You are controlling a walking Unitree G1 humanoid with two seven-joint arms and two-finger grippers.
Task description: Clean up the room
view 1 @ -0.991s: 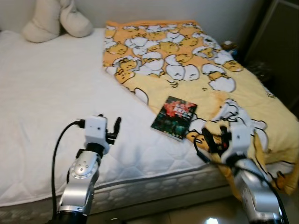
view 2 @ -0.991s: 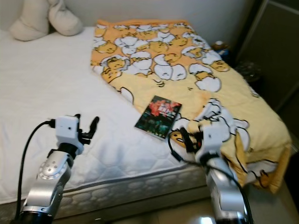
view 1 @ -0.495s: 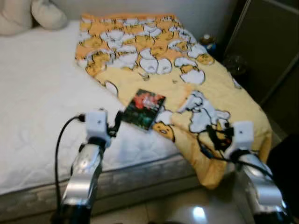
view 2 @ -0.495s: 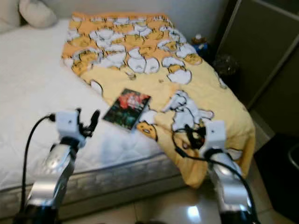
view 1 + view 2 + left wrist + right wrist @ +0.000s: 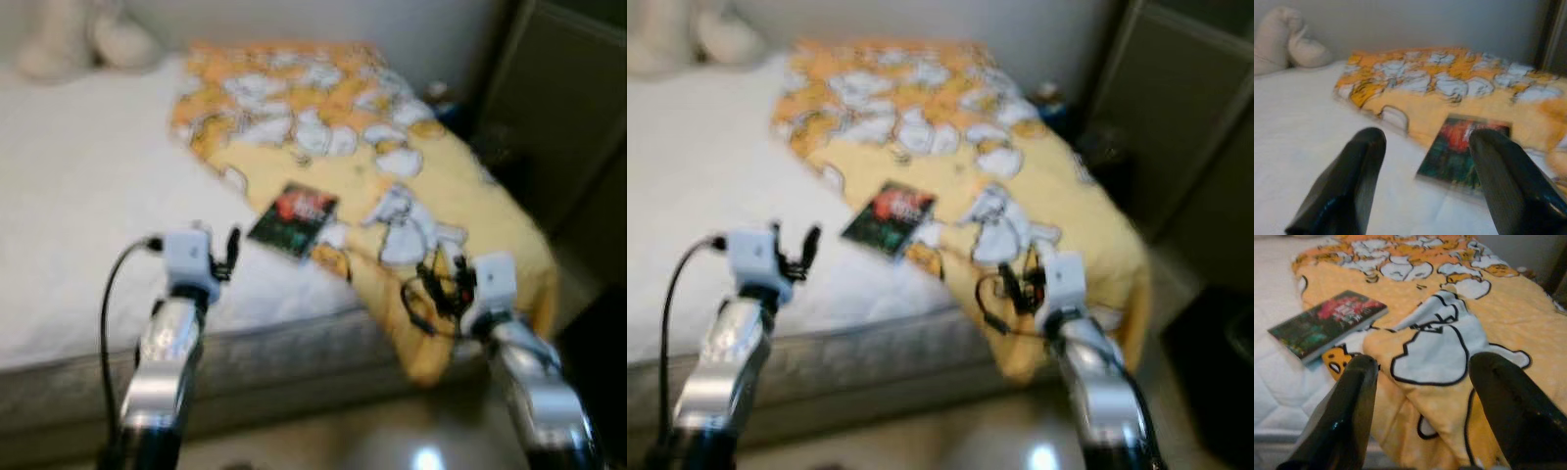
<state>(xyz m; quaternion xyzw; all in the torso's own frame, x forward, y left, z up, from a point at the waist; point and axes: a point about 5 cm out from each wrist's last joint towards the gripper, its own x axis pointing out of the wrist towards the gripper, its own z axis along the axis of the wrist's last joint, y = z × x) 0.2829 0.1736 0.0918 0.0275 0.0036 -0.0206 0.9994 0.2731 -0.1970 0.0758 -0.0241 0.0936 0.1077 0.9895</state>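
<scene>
Book (image 5: 294,217) lies centre frame in the eye views, flat, about half on the white mattress (image 5: 78,215) and half over the hem of the yellow egg-print blanket (image 5: 392,166). Blanket is spread over the right half of the bed and hangs over the near right corner. A cream pillow (image 5: 88,39) sits at upper left.

Left gripper (image 5: 223,258) is held up above the near mattress edge, lower left of the book; in its wrist view the two fingers (image 5: 1347,186) are spread wide with nothing between them, and the book is framed just beyond the gap. Right gripper (image 5: 446,289) hovers at lower right over the blanket's hanging fold; fingers (image 5: 1352,416) likewise parted wide and empty.

Since a second ago the whole scene has shifted: the pillow has slid toward the corner, floor and a dark cabinet (image 5: 558,117) at upper right are still seen, and the frame is blurred. This is read as camera motion, not movement of the things. Book and blanket appear unmoved on the bed.

Nothing is yet grasped; tidying is judged barely begun, with the book the likely first pick for the left arm.
</scene>
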